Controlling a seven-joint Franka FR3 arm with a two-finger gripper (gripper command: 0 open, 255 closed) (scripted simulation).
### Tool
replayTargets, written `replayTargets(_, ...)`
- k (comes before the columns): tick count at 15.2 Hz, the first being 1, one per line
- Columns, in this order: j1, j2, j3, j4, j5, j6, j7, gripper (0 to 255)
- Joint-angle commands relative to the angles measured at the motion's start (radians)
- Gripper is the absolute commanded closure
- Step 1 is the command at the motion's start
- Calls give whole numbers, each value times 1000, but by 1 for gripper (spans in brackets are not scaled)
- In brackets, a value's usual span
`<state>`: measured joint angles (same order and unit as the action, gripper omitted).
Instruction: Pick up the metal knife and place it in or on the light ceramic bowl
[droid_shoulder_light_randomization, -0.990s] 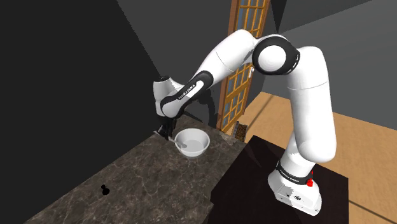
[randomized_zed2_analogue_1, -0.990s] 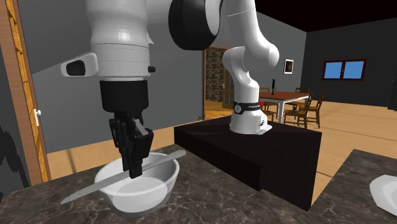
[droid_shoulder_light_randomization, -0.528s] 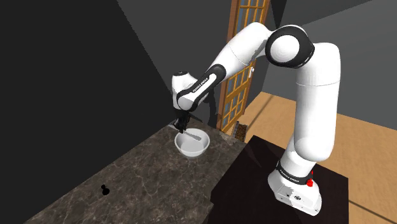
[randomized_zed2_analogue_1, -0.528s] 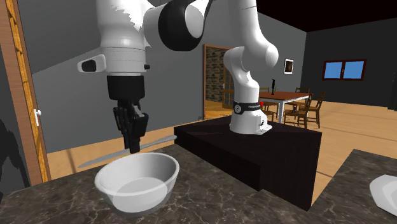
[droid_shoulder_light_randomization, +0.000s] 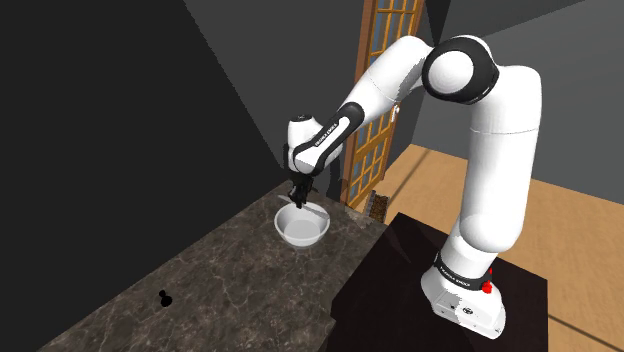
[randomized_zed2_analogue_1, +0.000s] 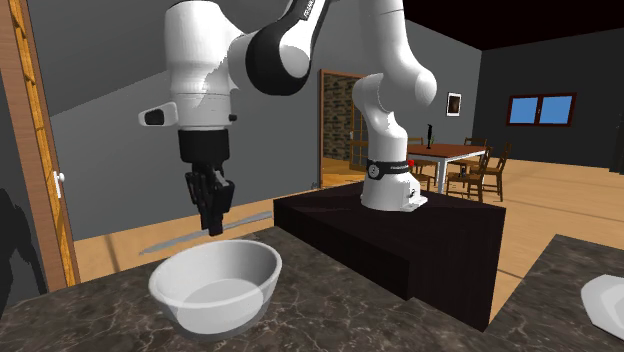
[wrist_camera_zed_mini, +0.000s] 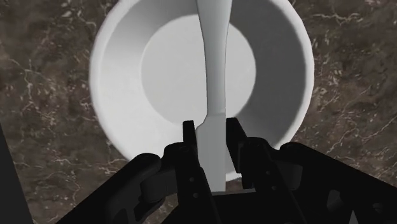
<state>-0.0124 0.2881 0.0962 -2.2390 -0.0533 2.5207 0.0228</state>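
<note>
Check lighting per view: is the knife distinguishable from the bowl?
Wrist view: the pale grey knife lies over the white bowl; contrast is weak, no glare. Shoulder view: dim overall, the knife is a thin pale sliver above the bright bowl. Second exterior view: evenly lit, the knife stands out against the tan floor behind it.

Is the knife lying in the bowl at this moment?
No, the second exterior view shows the gripper clasping the knife in the air above the bowl, clear of its rim.

Home: dining table (randomized_zed2_analogue_1: 455, 151), stone counter (randomized_zed2_analogue_1: 70, 312).
</note>
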Motion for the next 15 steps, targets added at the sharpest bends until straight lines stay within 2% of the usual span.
replayTargets(1,0,24,-2,-1,-4,25,1,255)
replayTargets(11,11,146,-17,9,-26,136,17,255)
replayTargets(15,11,146,-17,9,-26,136,17,255)
